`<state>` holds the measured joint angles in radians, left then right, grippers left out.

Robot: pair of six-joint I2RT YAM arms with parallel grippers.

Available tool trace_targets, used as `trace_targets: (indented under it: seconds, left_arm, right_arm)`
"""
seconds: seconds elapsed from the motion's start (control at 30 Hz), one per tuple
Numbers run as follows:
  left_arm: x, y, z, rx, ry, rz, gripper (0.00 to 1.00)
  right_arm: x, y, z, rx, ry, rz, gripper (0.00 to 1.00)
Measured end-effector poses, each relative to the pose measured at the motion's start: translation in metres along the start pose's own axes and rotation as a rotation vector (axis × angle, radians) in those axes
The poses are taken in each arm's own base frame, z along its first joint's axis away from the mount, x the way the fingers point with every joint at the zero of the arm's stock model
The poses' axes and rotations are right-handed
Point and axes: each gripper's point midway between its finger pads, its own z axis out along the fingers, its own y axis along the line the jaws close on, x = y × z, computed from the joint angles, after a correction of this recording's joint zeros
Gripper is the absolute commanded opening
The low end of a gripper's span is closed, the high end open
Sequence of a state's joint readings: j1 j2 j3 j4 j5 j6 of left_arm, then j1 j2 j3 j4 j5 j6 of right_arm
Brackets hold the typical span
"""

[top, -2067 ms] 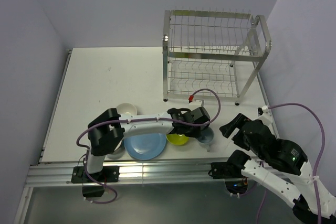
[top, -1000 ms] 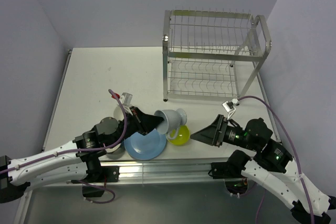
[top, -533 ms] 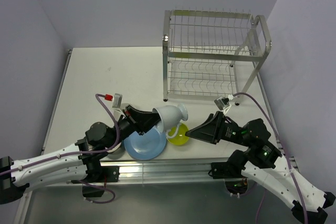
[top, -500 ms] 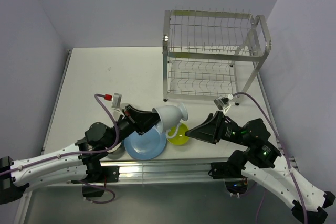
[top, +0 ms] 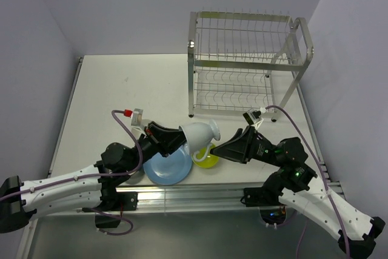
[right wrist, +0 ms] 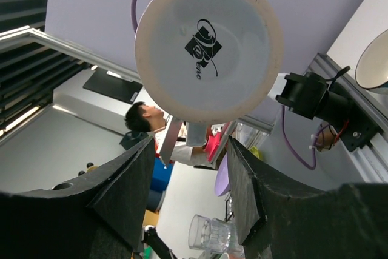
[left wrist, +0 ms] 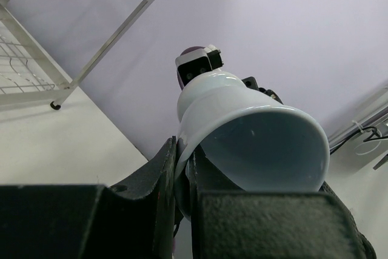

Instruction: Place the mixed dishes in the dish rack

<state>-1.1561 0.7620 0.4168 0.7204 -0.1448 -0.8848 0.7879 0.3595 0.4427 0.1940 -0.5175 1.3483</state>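
Top external view, reading left to right. My left gripper point(top: 178, 139) is clenched on the rim of the pale blue-grey mug point(top: 197, 132). The left wrist view confirms this: one finger point(left wrist: 165, 171) lies outside the mug wall point(left wrist: 242, 131) and the other inside.

The mug is held off the table point(top: 121, 89), tipped on its side. Its mouth faces my left arm and its base faces right. It hangs over the far edge of the large blue plate point(top: 165, 168), which lies flat near the front edge. The lime-green bowl point(top: 207, 161) sits just beside the plate on its right.

My right gripper point(top: 218, 150) is closing but grasps nothing yet. In the right wrist view, its fingers point(right wrist: 130, 177) are still partly open with the mug base point(right wrist: 209, 47) facing them, apart from both.

The dish rack point(top: 242, 65) stands at the far right, well apart from the mug.
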Motion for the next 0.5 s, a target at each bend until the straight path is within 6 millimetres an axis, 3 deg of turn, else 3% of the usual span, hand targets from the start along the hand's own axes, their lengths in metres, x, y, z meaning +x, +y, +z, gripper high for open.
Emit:
trace_targets:
  seconds: [0.5]
  left_arm:
    - [0.011,0.001,0.008,0.016,0.010,-0.007,0.00]
  right_arm:
    - [0.005,-0.001,0.011,-0.030,0.007,0.040,0.46]
